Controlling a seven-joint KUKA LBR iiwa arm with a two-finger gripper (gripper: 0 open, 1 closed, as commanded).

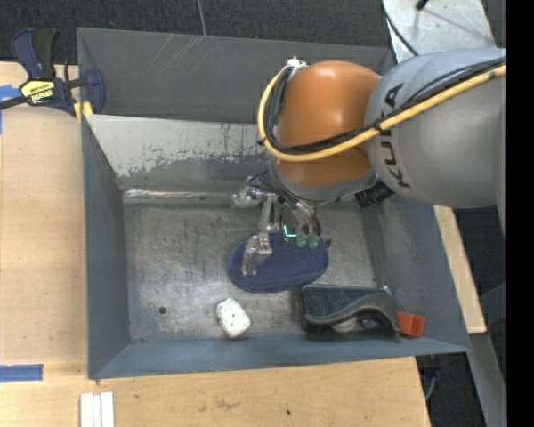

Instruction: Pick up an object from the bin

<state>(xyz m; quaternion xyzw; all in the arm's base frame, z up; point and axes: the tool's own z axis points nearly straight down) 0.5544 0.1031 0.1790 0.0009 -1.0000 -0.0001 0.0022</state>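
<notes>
My gripper [283, 241] hangs low in the middle of the bin, under the arm's orange cover. Its jaws stand open, one silver finger [260, 243] to the left and the other to the right. The left tip reaches well down over the left part of a dark blue, flat oval thing [276, 272] that lies on the bin floor; the right one ends near its upper edge. Whether the tips touch it I cannot tell. Nothing sits between the fingers. A small white lumpy thing [233, 318] lies in front of the blue one, to its left, well apart from the gripper.
A black curved tool with an orange end [349, 311] lies along the bin's front wall at the right, close to the blue thing's right edge. The arm and its cover hide the back right of the bin.
</notes>
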